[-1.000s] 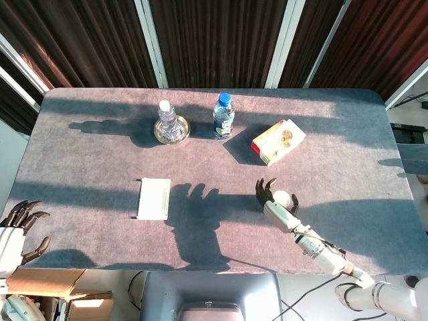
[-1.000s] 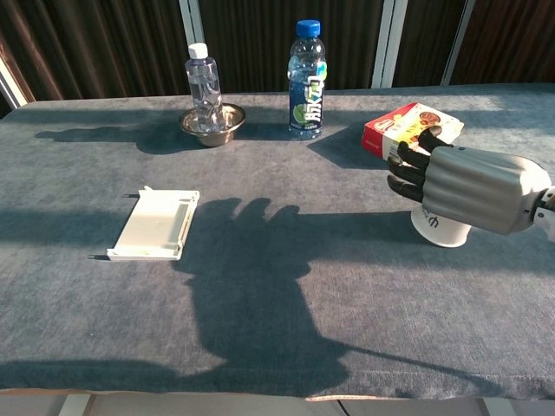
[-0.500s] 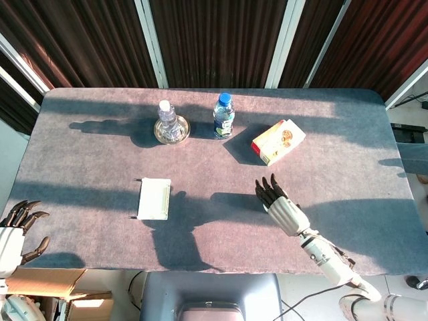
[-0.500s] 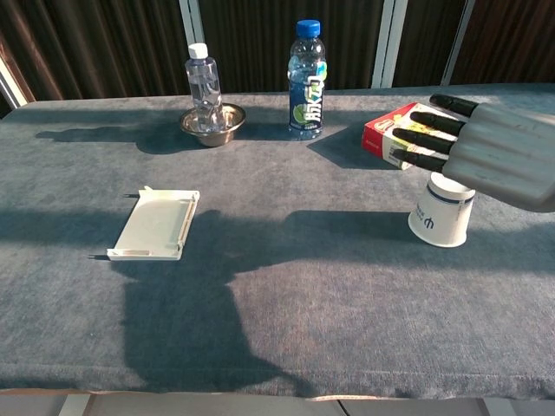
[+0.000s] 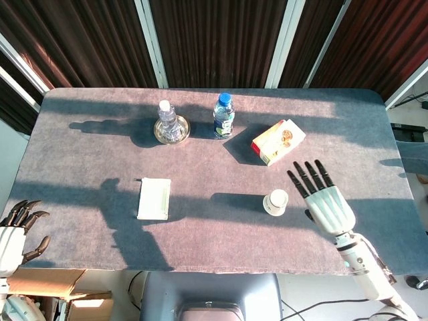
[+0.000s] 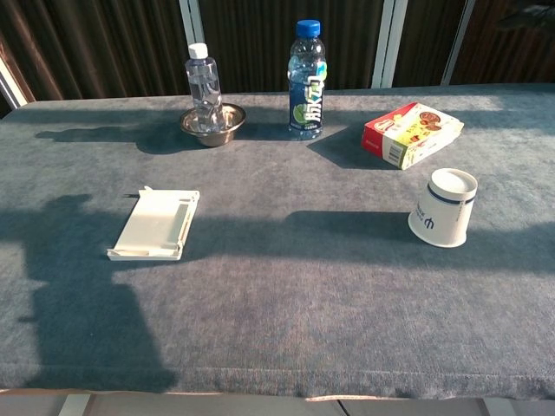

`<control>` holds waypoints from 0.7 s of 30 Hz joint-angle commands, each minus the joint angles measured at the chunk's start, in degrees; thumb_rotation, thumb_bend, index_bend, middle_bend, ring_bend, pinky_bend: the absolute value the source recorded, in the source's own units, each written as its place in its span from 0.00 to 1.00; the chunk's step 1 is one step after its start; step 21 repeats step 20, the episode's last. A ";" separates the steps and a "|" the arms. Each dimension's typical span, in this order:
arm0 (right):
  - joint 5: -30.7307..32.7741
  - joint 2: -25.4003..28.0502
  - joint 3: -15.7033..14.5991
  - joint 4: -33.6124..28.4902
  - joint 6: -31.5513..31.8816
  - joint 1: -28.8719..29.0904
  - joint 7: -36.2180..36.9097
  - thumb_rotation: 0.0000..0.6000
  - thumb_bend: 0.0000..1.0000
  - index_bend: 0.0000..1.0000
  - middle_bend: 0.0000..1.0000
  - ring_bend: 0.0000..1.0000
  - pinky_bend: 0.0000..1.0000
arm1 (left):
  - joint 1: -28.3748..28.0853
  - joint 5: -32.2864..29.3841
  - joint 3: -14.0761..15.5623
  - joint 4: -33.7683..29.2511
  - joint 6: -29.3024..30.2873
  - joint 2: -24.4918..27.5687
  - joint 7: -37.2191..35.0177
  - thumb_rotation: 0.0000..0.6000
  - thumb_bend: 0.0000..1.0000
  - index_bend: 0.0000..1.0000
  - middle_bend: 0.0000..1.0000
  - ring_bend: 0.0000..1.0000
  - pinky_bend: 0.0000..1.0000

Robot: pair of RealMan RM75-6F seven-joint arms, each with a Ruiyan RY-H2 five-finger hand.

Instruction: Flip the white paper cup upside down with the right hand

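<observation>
Left hand [image 5: 17, 231]: at the near left corner, over the table [image 5: 80, 160], fingers curled inward with nothing in them; seen in head view only

White tray [image 5: 154, 198]: flat on the table, well left of the right hand, on the near half

Clear bottle [image 5: 166, 117]: upright inside a small metal bowl [image 5: 172, 131], far side of the table, well left of and beyond the right hand

Blue-capped bottle [image 5: 223, 116]: upright just right of the bowl, apart from it, also beyond the right hand

Snack box [image 5: 278, 142]: lying flat, beyond the right hand and slightly left of it

White paper cup [image 5: 275, 202]: mouth down on the table, base up, standing free. It sits just left of the right hand, not touching it. Chest view shows the cup [image 6: 443, 208] with the wide rim on the cloth, blue band and logo on its side

Right hand [image 5: 323, 200]: back facing the head camera, fingers [image 5: 309, 177] straight, spread apart and pointing toward the far edge; holding nothing. Wrist and forearm run toward the near right corner. The chest view shows only a dark bit of it, at the top right corner
</observation>
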 commanded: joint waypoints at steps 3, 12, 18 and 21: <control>2.14 -2.01 1.45 6.34 9.48 -6.65 17.11 1.00 0.24 0.05 0.00 0.01 0.08 | -0.09 0.00 -0.04 0.16 -0.13 -0.34 0.51 1.00 0.30 0.35 0.17 0.12 0.40; 7.15 -0.88 0.98 6.08 4.35 -7.41 19.82 1.00 0.26 0.06 0.00 0.01 0.09 | -0.34 -0.37 0.02 -0.14 -0.97 -0.39 1.36 1.00 0.30 0.35 0.17 0.12 0.40; 8.46 -0.48 1.11 4.92 2.44 -7.20 18.85 1.00 0.26 0.06 0.00 0.01 0.09 | -0.22 -0.58 -0.01 -0.29 -0.88 -0.24 1.21 1.00 0.30 0.35 0.17 0.11 0.40; 8.48 -0.48 1.10 4.80 2.16 -7.17 18.84 1.00 0.26 0.06 0.00 0.01 0.09 | -0.19 -0.71 -0.02 -0.35 -0.94 -0.17 1.13 1.00 0.30 0.35 0.17 0.12 0.40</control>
